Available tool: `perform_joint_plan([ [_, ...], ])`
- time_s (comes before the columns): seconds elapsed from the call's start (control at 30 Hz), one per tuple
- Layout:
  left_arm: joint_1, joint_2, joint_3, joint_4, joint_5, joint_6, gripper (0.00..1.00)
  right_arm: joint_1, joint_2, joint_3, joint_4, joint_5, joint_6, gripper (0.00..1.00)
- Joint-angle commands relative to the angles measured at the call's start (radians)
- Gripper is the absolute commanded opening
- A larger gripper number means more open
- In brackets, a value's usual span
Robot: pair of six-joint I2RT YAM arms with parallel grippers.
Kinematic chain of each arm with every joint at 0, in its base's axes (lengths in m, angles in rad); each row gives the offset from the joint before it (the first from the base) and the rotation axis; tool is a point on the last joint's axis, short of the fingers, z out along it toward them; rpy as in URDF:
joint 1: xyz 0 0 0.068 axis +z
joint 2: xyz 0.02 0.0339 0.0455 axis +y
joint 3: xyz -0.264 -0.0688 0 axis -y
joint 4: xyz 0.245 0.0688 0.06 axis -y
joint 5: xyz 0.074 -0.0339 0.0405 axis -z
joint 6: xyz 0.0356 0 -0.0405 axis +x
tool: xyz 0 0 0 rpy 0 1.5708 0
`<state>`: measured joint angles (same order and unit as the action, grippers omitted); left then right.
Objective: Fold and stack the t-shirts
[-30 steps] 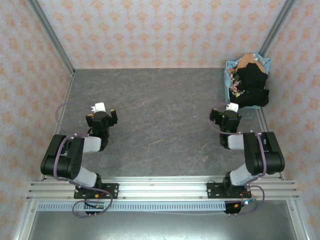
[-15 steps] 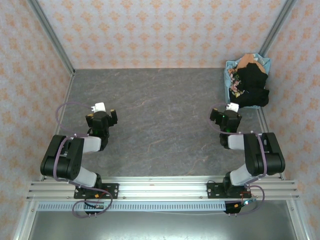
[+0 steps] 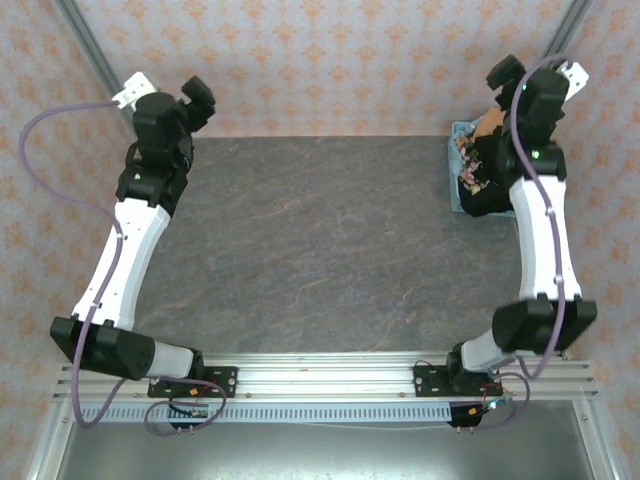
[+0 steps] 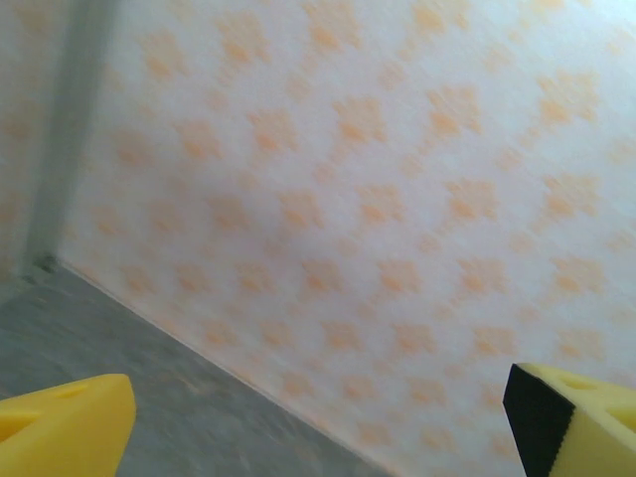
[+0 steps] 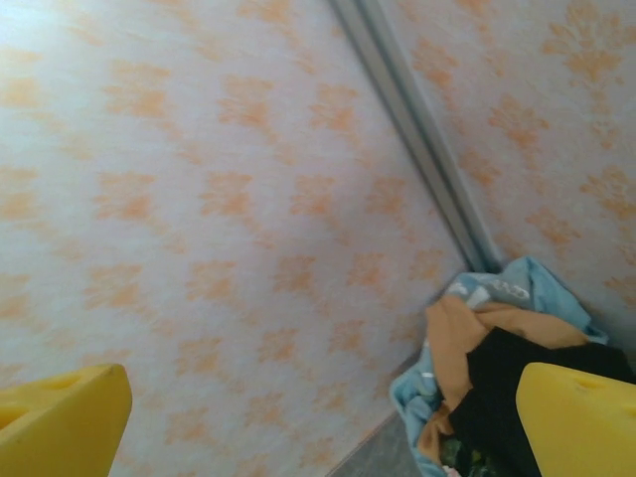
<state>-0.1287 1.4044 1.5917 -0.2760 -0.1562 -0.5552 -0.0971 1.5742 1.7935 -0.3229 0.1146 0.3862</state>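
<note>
Folding is not begun: t-shirts [image 5: 492, 388] are bunched in basket [image 5: 502, 283] at far right corner of table [image 3: 320, 230]; left gripper [image 4: 318, 422] and right gripper [image 5: 318, 417] are held apart, empty.

Nothing legible on site: no text, label, brand or number. The walls [image 3: 330, 60] carry a repeating orange ornament. Dark marks on the blue basket [image 5: 494, 289] are too blurred to read.
</note>
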Motion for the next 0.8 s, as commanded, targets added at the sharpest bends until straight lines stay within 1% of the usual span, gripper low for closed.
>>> perform_joint_plan([
  [0.0, -0.087, 0.091, 0.056, -0.226, 0.291, -0.075, 0.97, -0.075, 0.203, 0.042, -0.299, -0.041, 0.103, 0.99],
  [0.03, -0.107, 0.104, 0.072, -0.237, 0.345, -0.077, 0.94, -0.097, 0.253, 0.077, -0.316, -0.063, 0.113, 0.99],
  [0.13, -0.180, 0.112, 0.068, -0.264, 0.432, -0.058, 0.91, -0.131, 0.397, 0.170, -0.365, -0.086, 0.118, 0.99],
  [0.23, -0.234, 0.087, 0.025, -0.278, 0.462, -0.056, 0.90, -0.153, 0.506, 0.204, -0.349, -0.141, 0.119, 0.99],
  [0.27, -0.244, 0.076, 0.004, -0.273, 0.469, -0.062, 0.89, -0.158, 0.535, 0.217, -0.346, -0.163, 0.117, 0.97],
  [0.3, -0.255, 0.063, -0.019, -0.265, 0.477, -0.068, 0.88, -0.161, 0.572, 0.236, -0.350, -0.181, 0.111, 0.92],
  [0.37, -0.270, 0.041, -0.054, -0.254, 0.486, -0.078, 0.84, -0.164, 0.623, 0.273, -0.367, -0.207, 0.107, 0.78],
  [0.4, -0.275, 0.033, -0.064, -0.258, 0.486, -0.080, 0.82, -0.164, 0.638, 0.284, -0.369, -0.215, 0.109, 0.66],
  [0.43, -0.279, 0.024, -0.068, -0.269, 0.482, -0.080, 0.81, -0.164, 0.637, 0.284, -0.361, -0.224, 0.114, 0.52],
  [0.5, -0.281, 0.013, -0.069, -0.289, 0.478, -0.071, 0.79, -0.160, 0.602, 0.252, -0.320, -0.220, 0.133, 0.21],
  [0.53, -0.281, 0.007, -0.067, -0.302, 0.470, -0.064, 0.78, -0.154, 0.562, 0.213, -0.280, -0.205, 0.137, 0.11],
  [0.6, -0.281, -0.002, -0.065, -0.322, 0.454, -0.053, 0.77, -0.131, 0.474, 0.148, -0.206, -0.151, 0.126, 0.02],
  [0.63, -0.281, -0.005, -0.065, -0.332, 0.446, -0.047, 0.76, -0.115, 0.429, 0.129, -0.185, -0.124, 0.115, 0.00],
  [0.77, -0.281, -0.012, -0.075, -0.351, 0.413, -0.043, 0.73, -0.050, 0.291, 0.138, -0.193, -0.056, 0.092, 0.00],
])
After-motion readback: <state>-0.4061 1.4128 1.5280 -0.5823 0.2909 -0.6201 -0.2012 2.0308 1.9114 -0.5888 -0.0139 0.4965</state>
